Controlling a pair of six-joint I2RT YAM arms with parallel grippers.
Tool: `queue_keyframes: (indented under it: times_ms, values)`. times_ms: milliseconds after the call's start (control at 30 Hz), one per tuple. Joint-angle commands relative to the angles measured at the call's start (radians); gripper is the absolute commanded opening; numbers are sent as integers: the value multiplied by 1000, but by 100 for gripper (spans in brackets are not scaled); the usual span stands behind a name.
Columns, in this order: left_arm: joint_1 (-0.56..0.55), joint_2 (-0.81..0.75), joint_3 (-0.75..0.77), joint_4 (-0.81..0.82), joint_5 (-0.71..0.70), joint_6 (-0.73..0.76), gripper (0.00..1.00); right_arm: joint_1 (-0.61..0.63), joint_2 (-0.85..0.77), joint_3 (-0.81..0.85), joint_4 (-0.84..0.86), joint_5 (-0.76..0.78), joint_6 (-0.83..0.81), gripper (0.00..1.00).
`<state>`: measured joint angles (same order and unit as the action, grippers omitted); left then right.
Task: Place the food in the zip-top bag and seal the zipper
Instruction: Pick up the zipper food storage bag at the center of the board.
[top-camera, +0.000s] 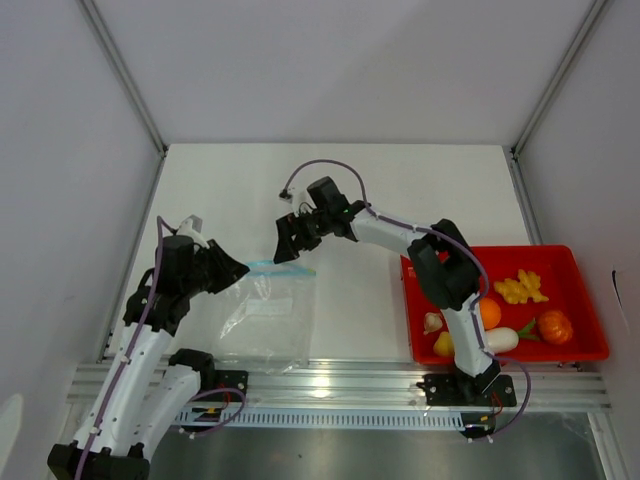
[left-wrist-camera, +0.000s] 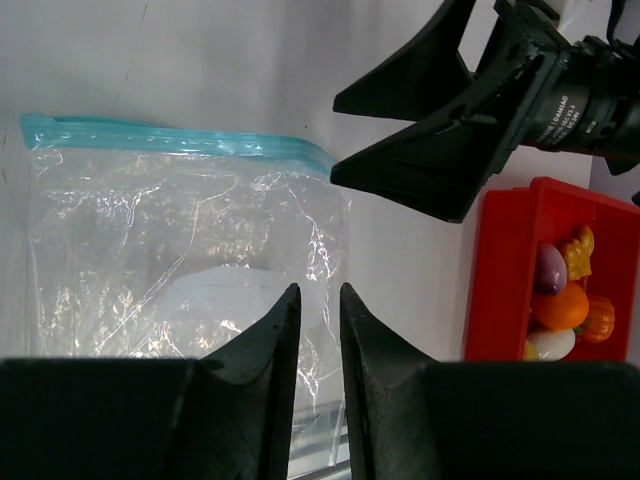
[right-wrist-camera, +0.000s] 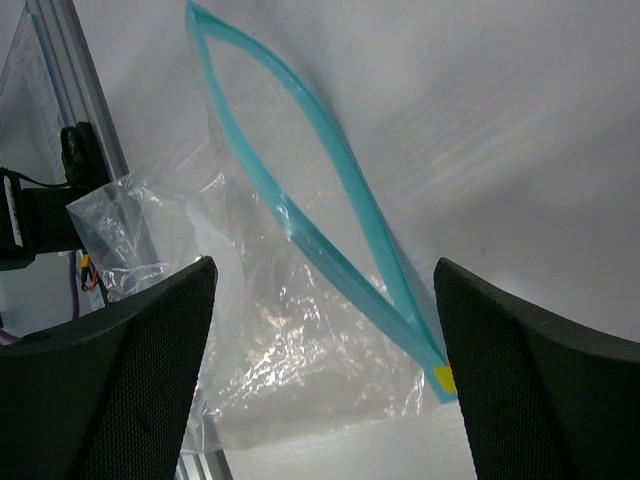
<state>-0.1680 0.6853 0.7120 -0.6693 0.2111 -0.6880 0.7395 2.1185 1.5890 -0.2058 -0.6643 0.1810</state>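
pincer (right-wrist-camera: 322, 265) of the right arm (top-camera: 400, 232), stretched leftward, gapes above the zip-top bag (top-camera: 265, 315).

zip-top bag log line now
bag: empty, on table | zipper: parted | food: in tray | left end effector: nearly closed | right end effector: open

Bright, even, diffuse lighting; the white table (top-camera: 420, 190) and walls (top-camera: 350, 70) are close to washed out, with only faint, soft shadows. Glints speckle the crinkled zip-top bag (left-wrist-camera: 180, 260) and the near aluminium rail (top-camera: 330, 375). In both wrist views the black fingers (right-wrist-camera: 110, 380) read dark and slightly soft.
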Motion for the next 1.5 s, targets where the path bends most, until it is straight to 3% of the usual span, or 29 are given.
queue_keyframes:
  times_ms: [0, 200, 433, 667, 867, 1033, 1133, 1200, 1233, 1467]
  values:
    - [-5, -38, -20, 5, -4, 18, 25, 21, 58, 115, -10, -57, -54, 90]
    - [-5, -36, -3, -1, 5, 28, 26, 26, 149, 198, -52, -103, -74, 85]
    - [-5, -6, 29, -26, 0, 19, 31, 52, 121, 97, -53, -196, -129, 74]
    - [-5, 71, 27, -33, 16, -27, 41, 83, 74, -24, -3, -215, -120, 43]
    - [-5, 122, 46, -41, 54, -57, 40, 129, -49, -115, 66, -6, -49, 33]
    - [-5, 151, 82, -32, 94, -68, 39, 141, -230, -224, 95, 169, 9, 33]
    - [-7, 166, 102, -27, 120, -71, 38, 146, -293, -254, 74, 181, 11, 34]
    - [-8, 169, 113, -20, 140, -73, 38, 147, -310, -262, 49, 184, 3, 23]
    - [-8, 169, 113, -16, 146, -74, 38, 147, -315, -265, 42, 181, 2, 2]
    - [-94, 244, 194, -91, 160, -113, 39, 210, -367, -316, 26, 308, -3, 0]
